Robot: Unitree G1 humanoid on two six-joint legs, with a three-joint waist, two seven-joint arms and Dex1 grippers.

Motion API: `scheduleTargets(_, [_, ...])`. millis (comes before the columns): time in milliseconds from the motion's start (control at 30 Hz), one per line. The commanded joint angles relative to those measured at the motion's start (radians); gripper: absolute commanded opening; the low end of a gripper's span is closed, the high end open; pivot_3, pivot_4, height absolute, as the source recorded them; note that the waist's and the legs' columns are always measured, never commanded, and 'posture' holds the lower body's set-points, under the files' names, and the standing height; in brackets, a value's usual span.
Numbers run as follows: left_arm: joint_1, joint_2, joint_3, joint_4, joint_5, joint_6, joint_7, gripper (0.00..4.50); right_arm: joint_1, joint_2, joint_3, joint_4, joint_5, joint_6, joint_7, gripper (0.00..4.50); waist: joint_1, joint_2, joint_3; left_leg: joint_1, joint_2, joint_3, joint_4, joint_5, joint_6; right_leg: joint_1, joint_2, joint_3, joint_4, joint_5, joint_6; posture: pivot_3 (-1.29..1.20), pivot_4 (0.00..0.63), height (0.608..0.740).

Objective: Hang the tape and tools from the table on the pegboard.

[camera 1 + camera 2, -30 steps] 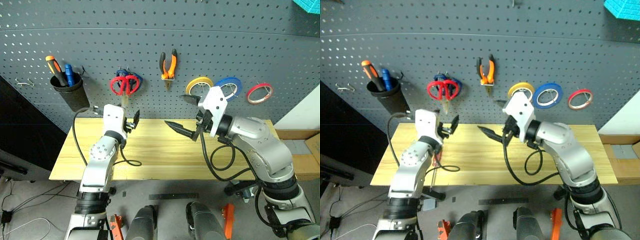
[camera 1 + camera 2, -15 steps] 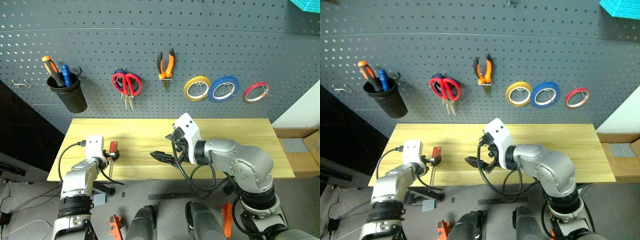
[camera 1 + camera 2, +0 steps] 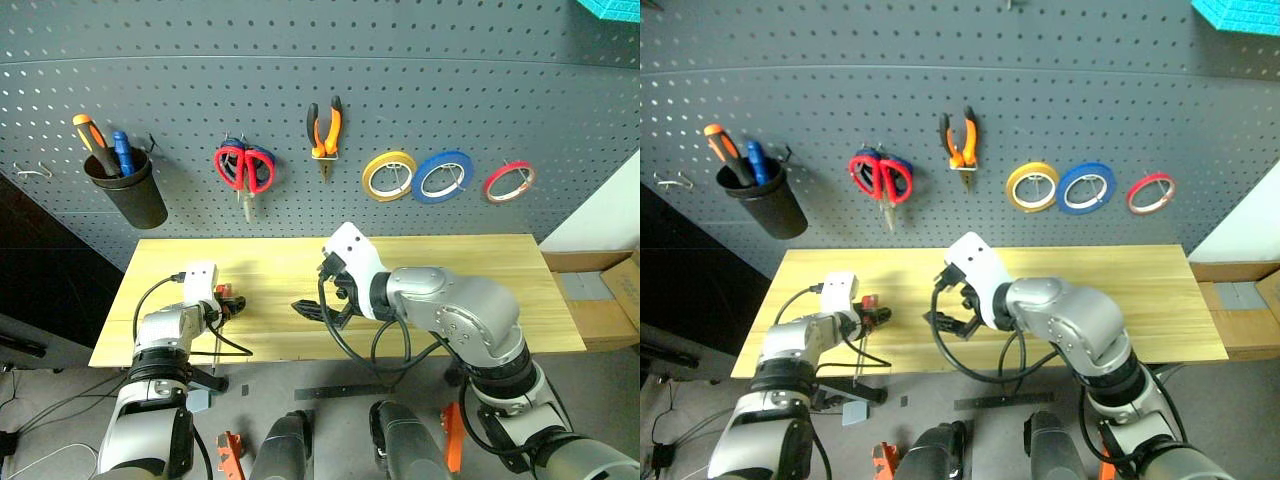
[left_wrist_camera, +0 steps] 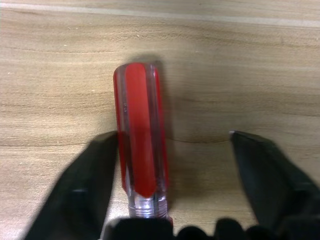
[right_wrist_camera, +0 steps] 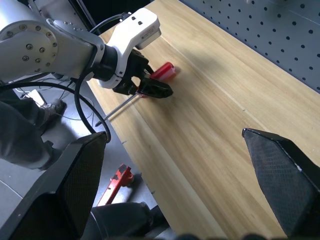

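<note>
Red and see-through, the slim plastic-handled screwdriver lies at the near left edge of the pale wood plank table, its thin metal rod poking past the edge. It looks light, hard and smooth, so it may slip; the fat handle is the best place to hold. The left gripper sits around the handle, one finger touching, not squeezed yet. The right gripper is wide open, holding nothing. Farther back, the dark grey pegboard already carries red-looped scissors, orange pliers and thin red tape. Nothing blocks the way.

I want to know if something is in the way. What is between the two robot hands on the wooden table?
Only bare pale wood table lies between the left gripper and right gripper, shown in the left eye view.
</note>
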Motion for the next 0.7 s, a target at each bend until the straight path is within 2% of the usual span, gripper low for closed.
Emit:
scheduleTargets(33, [0.035, 0.017, 0.011, -0.052, -0.01, -0.002, -0.007, 2.23, -0.031, 0.003, -0.007, -0.014, 0.003, -0.024, 0.01, 4.5, -0.002, 0.0, 0.0, 0.0, 0.0, 0.0, 0.0, 0.0, 0.0, 0.0, 0.0, 0.0, 0.0, 0.0, 0.0, -0.11, 0.225, 0.74])
scheduleTargets(167, [0.08, 0.009, 0.056, -0.193, -0.038, -0.009, 0.024, 0.88, -0.053, -0.01, -0.017, -0.023, 0.009, -0.049, 0.03, 4.5, -0.004, 0.0, 0.0, 0.0, 0.0, 0.0, 0.0, 0.0, 0.0, 0.0, -0.001, 0.0, 0.0, 0.0, 0.0, -0.1, 0.217, 0.74])
scheduleTargets(300, [0.163, -0.021, 0.106, -0.451, -0.101, 0.04, 0.041, 0.86, -0.075, -0.065, -0.01, -0.085, 0.018, -0.159, 0.107, 4.5, -0.004, 0.0, 0.0, -0.002, 0.001, 0.0, 0.0, 0.0, -0.001, -0.001, -0.003, 0.001, -0.001, 0.0, 0.0, -0.09, 0.212, 0.74])
scheduleTargets(433, [0.258, -0.072, 0.16, -0.752, -0.165, 0.067, 0.083, 0.86, -0.065, -0.115, 0.001, -0.129, -0.017, -0.362, 0.184, 4.5, -0.004, 0.0, 0.0, -0.003, 0.001, 0.0, 0.0, -0.001, -0.002, -0.002, -0.002, 0.001, -0.001, 0.0, 0.0, -0.08, 0.207, 0.74])
scheduleTargets(533, [0.277, -0.082, 0.145, -0.869, -0.134, -0.052, 0.1, 0.86, -0.066, -0.109, -0.034, -0.139, 0.01, -0.465, 0.235, 4.5, 0.001, 0.0, 0.0, -0.003, 0.001, -0.001, 0.0, -0.001, -0.002, -0.002, -0.001, 0.0, -0.001, 0.0, 0.0, -0.05, 0.194, 0.74])
scheduleTargets(700, [0.175, -0.087, 0.167, -0.95, -0.138, -0.152, 0.158, 0.86, -0.103, -0.071, -0.085, -0.07, 0.014, -0.547, 0.238, 4.5, 0.018, -0.002, -0.001, -0.003, 0.002, -0.001, 0.002, -0.001, -0.002, -0.002, 0.0, 0.0, 0.0, 0.0, 0.0, -0.03, 0.17, 0.74])
